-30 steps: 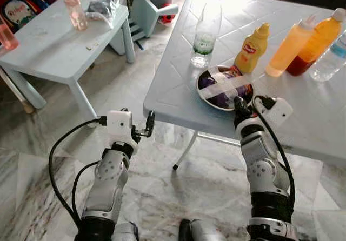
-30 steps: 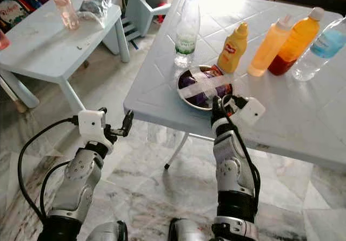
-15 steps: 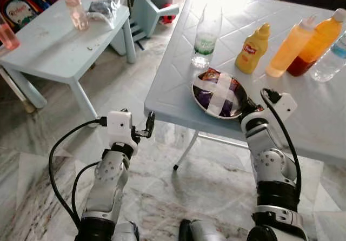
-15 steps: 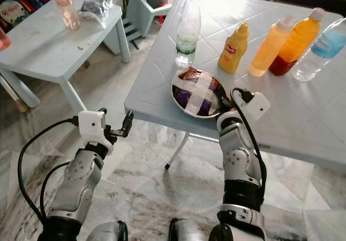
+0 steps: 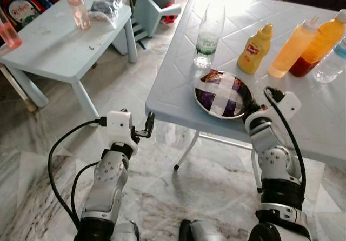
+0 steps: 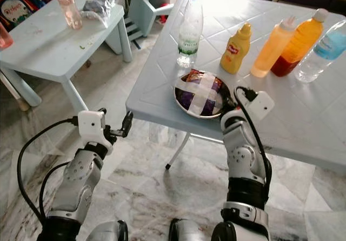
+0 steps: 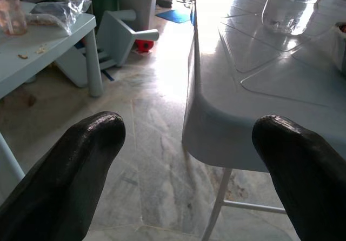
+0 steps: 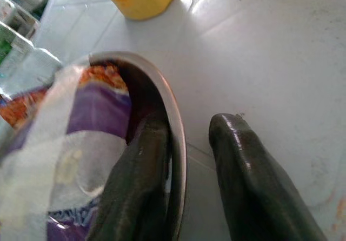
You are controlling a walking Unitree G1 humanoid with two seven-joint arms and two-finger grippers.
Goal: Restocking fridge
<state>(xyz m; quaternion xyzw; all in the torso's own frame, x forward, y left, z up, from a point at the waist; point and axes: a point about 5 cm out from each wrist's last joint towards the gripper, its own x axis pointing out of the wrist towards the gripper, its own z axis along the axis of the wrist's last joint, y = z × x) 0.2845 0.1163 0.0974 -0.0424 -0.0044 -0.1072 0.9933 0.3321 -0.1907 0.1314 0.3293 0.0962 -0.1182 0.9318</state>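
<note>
Right wrist view showed the right tool (image 8: 184, 165) straddling the rim of the metal bowl (image 8: 175, 116): one black finger (image 8: 138, 187) lay inside the bowl against its wall, the other (image 8: 254, 181) outside on the worktop (image 8: 281, 52), so the tool stood open around the bowl's edge, not yet gripping it. The bowl held a purple packet crossed with white tape (image 5: 224, 89), and it sat on the pale blue worktop near the front edge, with the right arm reaching up to it from below.

Behind the bowl stood a clear water bottle with a green cap (image 5: 210, 27) and a yellow mustard bottle (image 5: 254, 49), both upright and just beyond the bowl's far rim. Further to the robot's right stood a pale orange squeeze bottle (image 5: 292, 49), an orange juice bottle (image 5: 318, 41) touching it, and a clear bottle with a blue label (image 5: 331, 62) at the picture's edge.

The left tool (image 5: 147, 126) hung beside the worktop's front left corner, off the surface, its two fingers (image 7: 70, 165) spread wide apart and holding nothing. To the robot's left stood a smaller, lower worktop (image 5: 48, 57) carrying a pink bottle (image 5: 78, 11) and a crumpled plastic bag (image 5: 108, 6). The floor (image 5: 162, 198) was marbled stone.
</note>
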